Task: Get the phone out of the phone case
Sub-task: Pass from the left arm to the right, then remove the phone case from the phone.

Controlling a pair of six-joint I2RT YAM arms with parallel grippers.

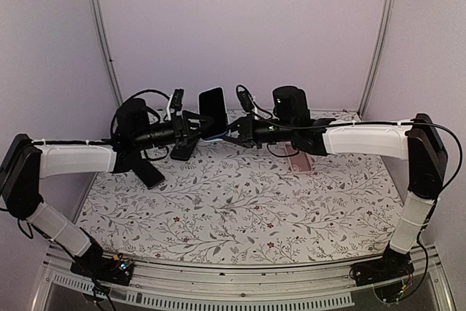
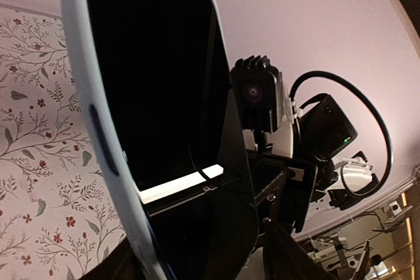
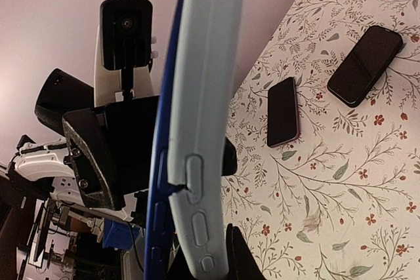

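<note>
A phone with a dark screen [image 1: 212, 105] stands upright in the air at the back centre, in a pale blue case [image 3: 203, 96]. My left gripper [image 1: 195, 130] is opening at its lower part from the left, and my right gripper [image 1: 231, 130] is shut on it from the right. In the left wrist view the black screen [image 2: 151, 77] fills the left half, with the case rim [image 2: 98, 155] round it. In the right wrist view the phone's dark blue edge [image 3: 157, 195] has parted a little from the case beside the side buttons.
Two other dark phones lie on the floral table [image 1: 240, 202] at the back left: one with a pink rim [image 3: 283, 111] and a larger black one [image 3: 365, 65]. A pink flat item [image 1: 298, 159] lies under the right arm. Enclosure walls stand close behind.
</note>
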